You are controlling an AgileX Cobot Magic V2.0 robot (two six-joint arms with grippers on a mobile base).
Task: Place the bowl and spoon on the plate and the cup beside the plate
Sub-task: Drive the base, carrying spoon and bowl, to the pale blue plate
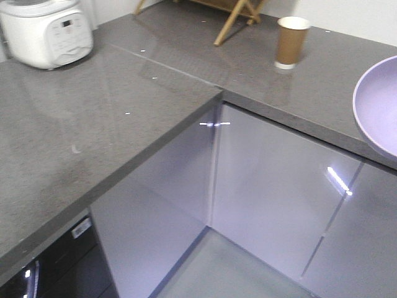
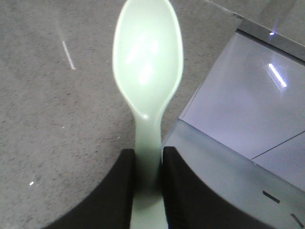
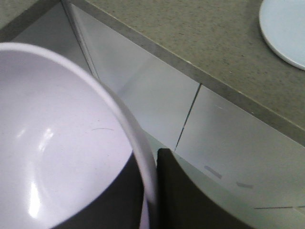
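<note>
Right wrist view: the plate lies flat on the tabletop. Right jaws are closed on the rim of the bowl, held airborne off the tabletop edge. The cup stands upright on the tabletop. Left jaws clamp the spoon handle above the tabletop edge.

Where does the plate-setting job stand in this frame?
Nothing is placed yet. The left gripper is shut on the spoon, and the right gripper pinches the rim of the bowl, held off the counter edge. What shows of the plate is bare. The cup stands alone. All three placements remain.
</note>
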